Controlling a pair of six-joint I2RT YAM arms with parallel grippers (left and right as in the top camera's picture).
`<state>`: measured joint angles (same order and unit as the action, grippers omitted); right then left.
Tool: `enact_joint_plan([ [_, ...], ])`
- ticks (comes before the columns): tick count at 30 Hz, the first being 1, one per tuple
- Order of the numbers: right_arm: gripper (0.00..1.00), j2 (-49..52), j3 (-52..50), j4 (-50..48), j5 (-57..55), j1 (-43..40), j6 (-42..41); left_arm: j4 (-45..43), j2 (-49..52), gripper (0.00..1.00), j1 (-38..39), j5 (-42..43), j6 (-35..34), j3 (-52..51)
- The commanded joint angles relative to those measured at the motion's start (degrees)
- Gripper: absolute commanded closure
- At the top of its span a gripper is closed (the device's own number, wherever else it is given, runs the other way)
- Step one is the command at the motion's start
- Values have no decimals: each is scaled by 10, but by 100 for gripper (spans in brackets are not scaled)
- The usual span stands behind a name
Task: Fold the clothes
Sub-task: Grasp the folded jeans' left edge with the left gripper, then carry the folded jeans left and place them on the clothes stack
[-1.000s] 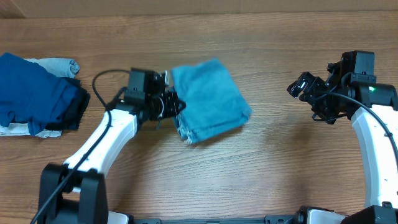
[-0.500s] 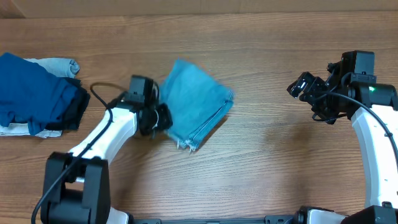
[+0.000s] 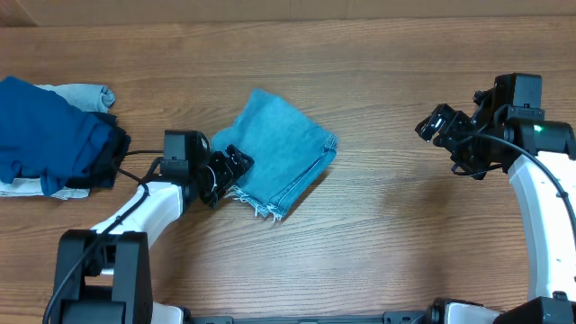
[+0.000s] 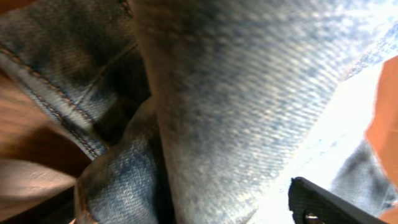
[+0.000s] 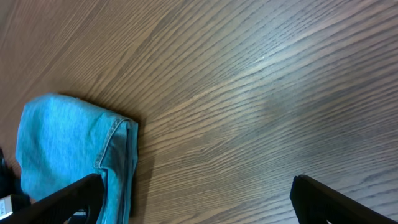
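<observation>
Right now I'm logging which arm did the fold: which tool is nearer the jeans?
Left. The left tool is right at the left edge of the jeans, with denim filling its wrist view. The right tool hangs far off to the jeans' right, well clear of them.

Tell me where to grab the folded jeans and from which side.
Probably the left edge of the jeans, from the left, low over the table, where the open left gripper sits. The layers there look loose and bulging, so one pinch may not catch them all. Avoid the frayed hems at the near corner: those ends lie loose and may peel apart.
</observation>
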<state>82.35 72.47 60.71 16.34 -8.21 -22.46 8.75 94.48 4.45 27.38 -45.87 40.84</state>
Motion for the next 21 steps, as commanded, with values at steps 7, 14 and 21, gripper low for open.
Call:
enact_joint_plan([
  [7,0,-6,7,-1,4,-1,1,-32,173,48,30,-3,40,-59],
  [14,0,-6,7,-1,4,-1,1,-41,161,96,29,44,142,-38],
  [21,0,-6,7,1,4,-1,1,151,-73,96,29,74,221,148],
])
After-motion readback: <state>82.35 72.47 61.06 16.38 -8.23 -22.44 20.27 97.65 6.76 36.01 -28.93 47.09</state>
